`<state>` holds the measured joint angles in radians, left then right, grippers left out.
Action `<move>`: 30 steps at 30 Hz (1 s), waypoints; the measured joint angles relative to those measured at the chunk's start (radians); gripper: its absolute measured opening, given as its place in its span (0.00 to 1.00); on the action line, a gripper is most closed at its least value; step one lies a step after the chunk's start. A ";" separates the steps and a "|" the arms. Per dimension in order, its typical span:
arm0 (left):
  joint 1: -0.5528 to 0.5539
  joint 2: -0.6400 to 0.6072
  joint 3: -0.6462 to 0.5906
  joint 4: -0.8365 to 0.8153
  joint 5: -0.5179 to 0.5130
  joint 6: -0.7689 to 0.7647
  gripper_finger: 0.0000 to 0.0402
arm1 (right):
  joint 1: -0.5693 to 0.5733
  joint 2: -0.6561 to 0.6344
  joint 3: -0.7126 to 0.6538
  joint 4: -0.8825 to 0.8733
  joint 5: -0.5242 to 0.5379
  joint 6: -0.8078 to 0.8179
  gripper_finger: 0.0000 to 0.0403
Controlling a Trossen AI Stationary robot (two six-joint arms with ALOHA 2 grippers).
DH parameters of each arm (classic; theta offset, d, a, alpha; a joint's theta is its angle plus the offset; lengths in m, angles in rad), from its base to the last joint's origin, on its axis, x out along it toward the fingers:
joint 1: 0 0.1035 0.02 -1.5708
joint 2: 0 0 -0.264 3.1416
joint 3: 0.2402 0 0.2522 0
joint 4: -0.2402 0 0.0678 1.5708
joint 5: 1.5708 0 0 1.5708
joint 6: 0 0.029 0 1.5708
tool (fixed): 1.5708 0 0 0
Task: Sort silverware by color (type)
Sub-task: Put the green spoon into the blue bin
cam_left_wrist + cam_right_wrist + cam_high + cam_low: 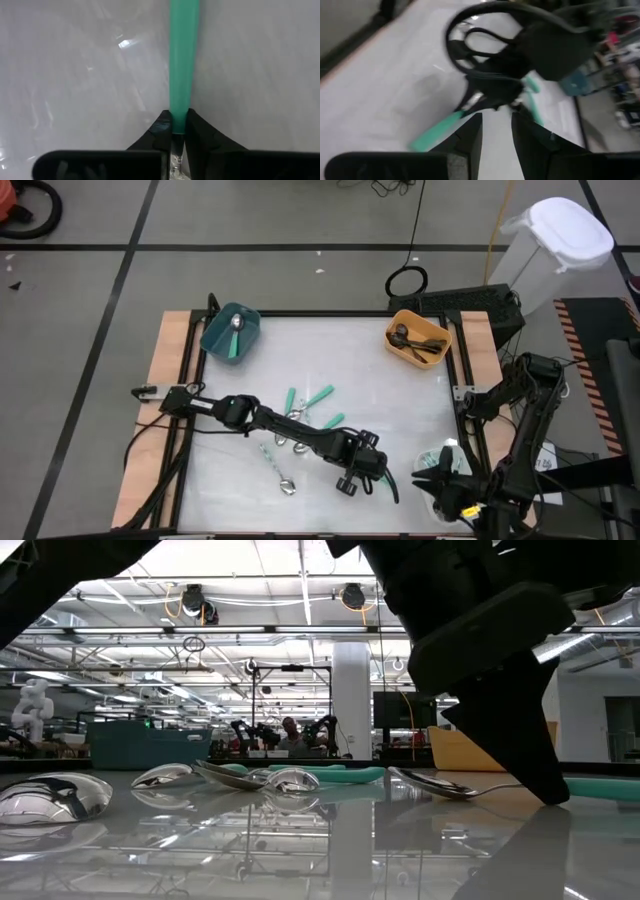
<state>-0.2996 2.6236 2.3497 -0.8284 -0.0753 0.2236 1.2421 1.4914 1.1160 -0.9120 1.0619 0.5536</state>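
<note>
Currently left tool [178,131] was clamped on a teal-handled utensil [182,60] lying on the table [75,75]; right tool [496,132] sat part open, empty.

Spoons [300,420] lie mid-table [380,380], between two bins [230,332] at the far corners

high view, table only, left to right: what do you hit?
teal bin → silver spoon → left gripper → orange bin → right gripper
</note>
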 joint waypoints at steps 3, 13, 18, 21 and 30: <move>0.001 -0.003 -0.001 0.000 -0.001 0.013 0.06 | -0.021 0.000 0.000 -0.021 0.056 0.010 0.24; 0.032 -0.043 0.002 -0.085 0.022 0.055 0.06 | -0.095 -0.099 0.000 -0.051 0.065 -0.024 0.24; 0.051 -0.103 0.003 -0.111 0.029 0.065 0.06 | -0.097 -0.157 0.000 -0.072 0.065 -0.024 0.24; 0.063 -0.132 0.004 -0.132 0.033 0.072 0.06 | -0.098 -0.171 0.000 -0.081 0.065 -0.022 0.24; 0.143 -0.177 0.005 -0.272 0.038 0.054 0.06 | -0.097 -0.171 0.000 -0.106 0.064 -0.017 0.24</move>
<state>-0.1565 2.4467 2.3543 -1.1004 -0.0375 0.2775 1.1450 1.3205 1.1164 -1.0179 1.1256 0.5363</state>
